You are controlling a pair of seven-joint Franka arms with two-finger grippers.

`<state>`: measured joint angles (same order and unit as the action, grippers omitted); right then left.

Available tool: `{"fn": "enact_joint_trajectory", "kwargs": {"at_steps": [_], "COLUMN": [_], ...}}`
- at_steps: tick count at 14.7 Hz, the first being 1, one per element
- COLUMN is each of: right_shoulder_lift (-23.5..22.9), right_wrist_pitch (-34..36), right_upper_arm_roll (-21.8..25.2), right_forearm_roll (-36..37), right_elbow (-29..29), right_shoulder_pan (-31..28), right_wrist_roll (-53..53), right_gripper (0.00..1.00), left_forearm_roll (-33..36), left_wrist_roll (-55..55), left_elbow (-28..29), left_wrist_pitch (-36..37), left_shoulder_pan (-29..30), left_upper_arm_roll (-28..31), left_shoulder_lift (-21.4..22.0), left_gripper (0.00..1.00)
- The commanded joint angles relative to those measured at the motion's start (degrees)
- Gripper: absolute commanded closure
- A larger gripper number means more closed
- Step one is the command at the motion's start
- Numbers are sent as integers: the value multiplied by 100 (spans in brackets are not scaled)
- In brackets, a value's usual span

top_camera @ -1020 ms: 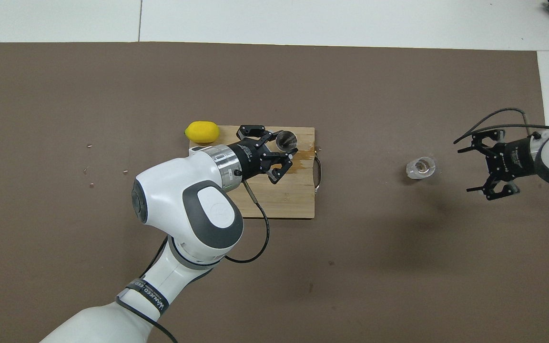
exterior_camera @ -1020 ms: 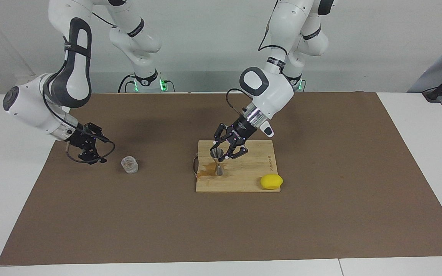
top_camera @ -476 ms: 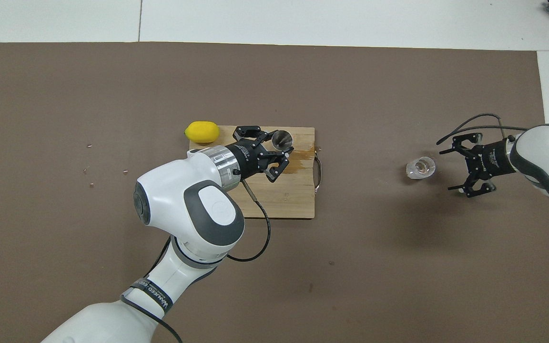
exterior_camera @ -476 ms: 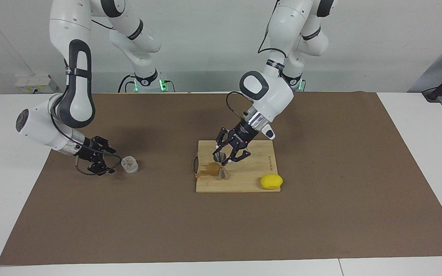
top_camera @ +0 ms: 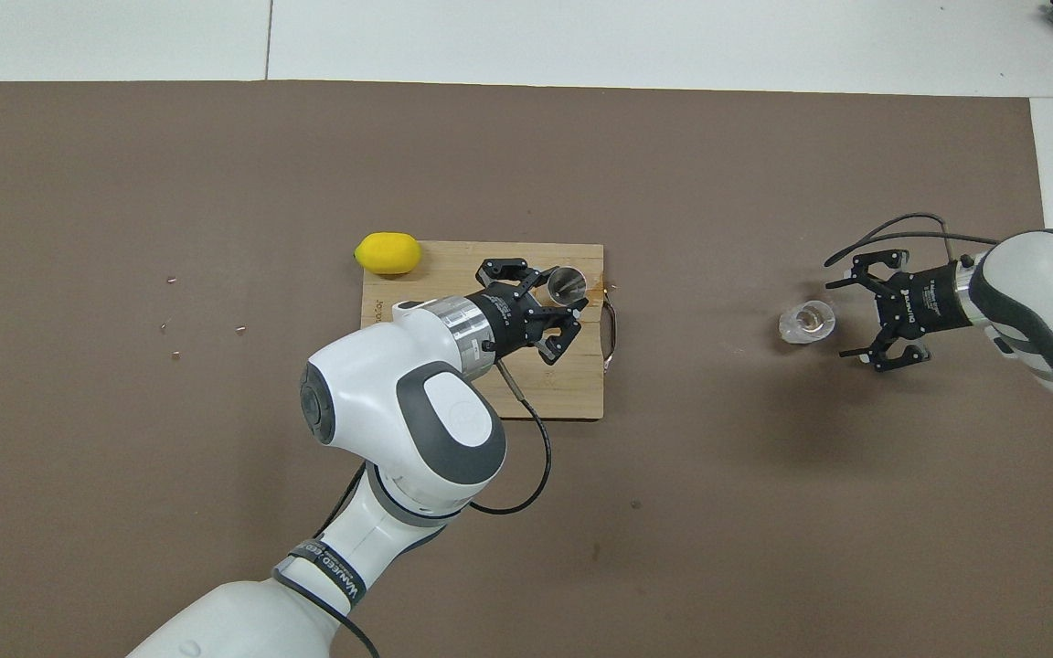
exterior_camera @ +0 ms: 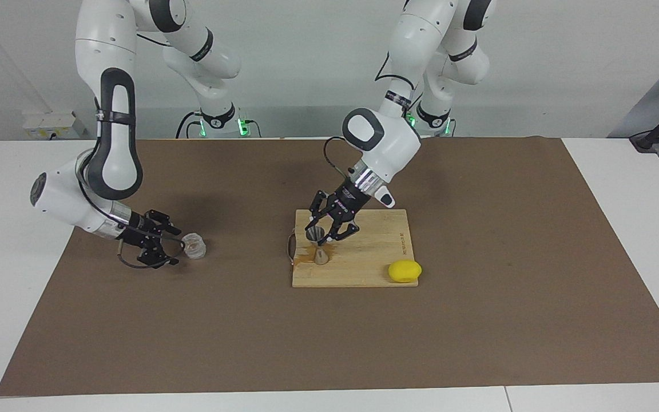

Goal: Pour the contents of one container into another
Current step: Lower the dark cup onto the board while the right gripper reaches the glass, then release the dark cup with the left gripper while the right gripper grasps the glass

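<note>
The right gripper (exterior_camera: 165, 247) sits low beside the small clear faceted glass tumbler (exterior_camera: 195, 245), fingers spread wide, nothing gripped; the glass stands on the brown mat toward the right arm's end. The left gripper (exterior_camera: 329, 224) holds the silver hourglass-shaped metal jigger (exterior_camera: 317, 246), upright on the wooden cutting board (exterior_camera: 364, 269) (brown stain beside its foot) at the edge toward the right arm. Risk: a finger nudging that narrow-waisted jigger on release could topple it; a glancing pinch could skid the tumbler.
</note>
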<state>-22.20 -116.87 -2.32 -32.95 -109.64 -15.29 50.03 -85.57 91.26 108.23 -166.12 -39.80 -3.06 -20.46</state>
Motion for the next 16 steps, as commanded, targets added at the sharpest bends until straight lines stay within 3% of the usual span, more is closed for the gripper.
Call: {"fn": "enact_joint_trajectory", "kwargs": {"at_steps": [1, 2, 3, 7, 10, 14, 16], "right_shoulder_lift": [31, 40, 49, 66, 93, 102, 102], "right_wrist_pitch": [-46, -47, -47, -64, -143, -143, -187], "right_upper_arm_roll": [-15, -15, -15, -41, -41, -41, -32], "right_forearm_roll": [-195, -195, -195, -212, -370, -388, -598], "right_elbow": [-118, -145, -171, -259, -347, -347, -365], "right_shoulder_pan": [-9, 9, 9, 87, 114, 114, 141], "right_wrist_roll": [-204, -204, -196, -213, -222, -213, -204], "right_gripper": [0, 0, 0, 0, 0, 0, 0], "left_forearm_roll": [-153, -153, -153, -92, -74, 4, 529], "left_wrist_roll": [-47, -47, -56, -91, -161, -353, -442], "left_elbow": [-126, -118, -118, -118, -48, 155, 94], "left_wrist_pitch": [-131, -131, -131, -105, 62, 1228, 1879], "left_shoulder_pan": [-107, -107, -107, -107, -107, 374, 744], "left_upper_arm_roll": [69, 78, 78, 78, 78, 139, 139], "left_shoulder_lift": [-73, -73, -73, -55, 207, 709, 736], "left_gripper": [100, 77, 1, 0, 0, 0, 0]}}
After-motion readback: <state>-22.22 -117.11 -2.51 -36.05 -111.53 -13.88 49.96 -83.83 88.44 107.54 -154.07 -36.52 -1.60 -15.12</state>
